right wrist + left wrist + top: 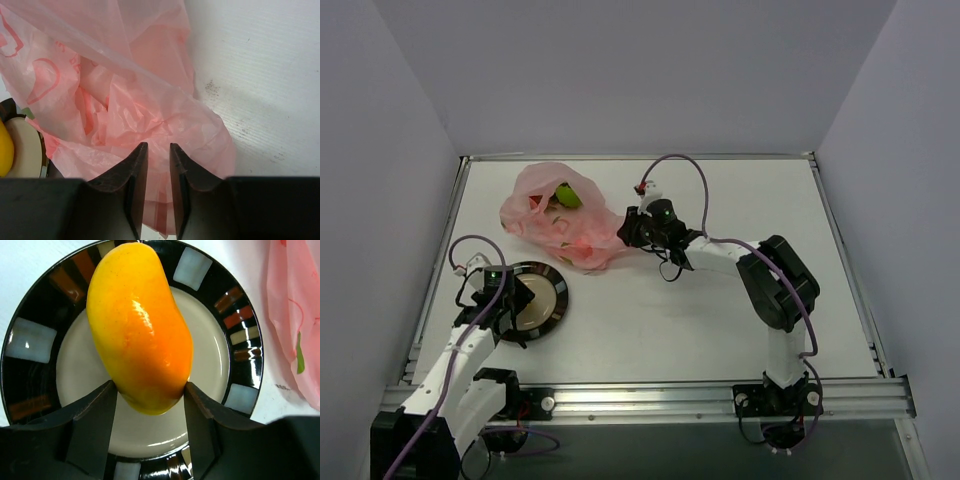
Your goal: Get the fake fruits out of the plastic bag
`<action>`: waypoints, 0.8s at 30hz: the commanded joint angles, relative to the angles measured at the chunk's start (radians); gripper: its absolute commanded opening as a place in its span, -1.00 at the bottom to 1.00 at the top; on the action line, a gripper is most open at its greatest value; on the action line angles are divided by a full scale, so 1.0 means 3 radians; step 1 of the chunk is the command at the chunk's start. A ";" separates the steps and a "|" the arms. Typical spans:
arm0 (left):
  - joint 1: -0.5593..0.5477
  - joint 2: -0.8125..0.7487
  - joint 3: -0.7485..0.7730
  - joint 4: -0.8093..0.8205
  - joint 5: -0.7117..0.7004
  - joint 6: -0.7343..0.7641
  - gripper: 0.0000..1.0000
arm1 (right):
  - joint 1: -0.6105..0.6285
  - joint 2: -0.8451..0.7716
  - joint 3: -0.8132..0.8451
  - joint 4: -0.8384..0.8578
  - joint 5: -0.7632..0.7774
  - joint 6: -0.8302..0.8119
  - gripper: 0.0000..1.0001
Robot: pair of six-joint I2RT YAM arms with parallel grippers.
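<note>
1. L gripper (150, 387): jaws clamped on the low end of the mango (137, 325). The rest of the fruit sticks out ahead, over the middle of the plate (30, 340).
2. Holding it by one end looks deliberate to me. The bulk can go down on the plate's pale centre while the fingers stay near the rim.
3. So the mango's out of the bag (125, 90). Can't tell if it's touching the plate or just above it.
4. R gripper (158, 150): jaws narrow, w/ a thin fold of pink film between them at the bag's right end. My guess is it's anchoring the bag so it won't slide or bunch while the other arm works.
5. Green fruit (568, 195) is inside the bag at the far end, showing thru what looks like the mouth. A redder blotch (582, 243) shows thru the film nearer us. Prob. the red bits, but too small to be sure.
6. Progress as I judge it: one fruit out, green one and any small ones to go.
7. Room: plate sits near-left on the table (720, 330), bag's near edge just beside it. There's plate showing both sides of the mango, so the jaws should be able to spread w/o snagging film.
8. L arm is close to the table's left edge, so its way out is up or rightward. R arm has bare tabletop on its right for pulling the bag.
</note>
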 commanded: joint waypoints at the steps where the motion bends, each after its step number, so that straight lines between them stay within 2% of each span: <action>1: 0.0012 0.0105 0.0164 0.0232 -0.0161 0.0093 -0.13 | -0.0034 -0.0167 -0.0011 0.0102 0.0039 -0.0022 -0.55; 2: 0.0012 0.0080 0.0189 0.0211 -0.0146 0.0088 -0.04 | -0.0034 -0.0172 -0.0011 0.0102 0.0044 -0.0027 -0.33; 3: 0.0012 -0.0017 0.0189 0.0181 -0.0105 0.0093 0.07 | -0.0034 -0.0182 -0.0016 0.0097 0.0060 -0.0052 -0.23; 4: 0.0007 -0.0089 0.0195 0.0140 -0.0095 0.0093 0.11 | -0.0034 -0.0193 -0.0022 0.0097 0.0060 -0.0058 -0.11; 5: 0.0007 -0.0160 0.0225 0.0094 -0.0090 0.0088 0.14 | -0.0034 -0.0203 -0.0022 0.0097 0.0060 -0.0073 0.09; 9: -0.0100 -0.0493 0.0383 -0.0136 -0.0018 0.0037 0.16 | -0.0034 -0.0208 -0.0016 0.0097 0.0044 -0.0088 0.40; 11: -0.0289 -0.0498 0.0485 -0.0188 -0.0054 0.0011 0.15 | -0.0034 -0.0193 -0.0001 0.0086 0.0039 -0.0088 0.50; 14: -0.0677 -0.0371 0.0736 -0.0229 -0.0253 0.0026 0.10 | -0.0034 -0.0172 0.0014 0.0061 0.0034 -0.0083 0.58; 18: -0.1219 0.0144 0.1089 -0.0076 -0.0590 0.0133 0.08 | -0.0024 -0.0172 0.0019 0.0061 0.0029 -0.0083 0.62; 21: -0.1317 0.0569 0.1441 0.0128 -0.0509 0.0297 0.08 | -0.0024 -0.0172 0.0019 0.0066 0.0024 -0.0083 0.61; 24: -0.1272 0.1380 0.1855 0.0267 -0.0555 0.0501 0.08 | -0.0024 -0.0172 0.0019 0.0071 0.0019 -0.0078 0.54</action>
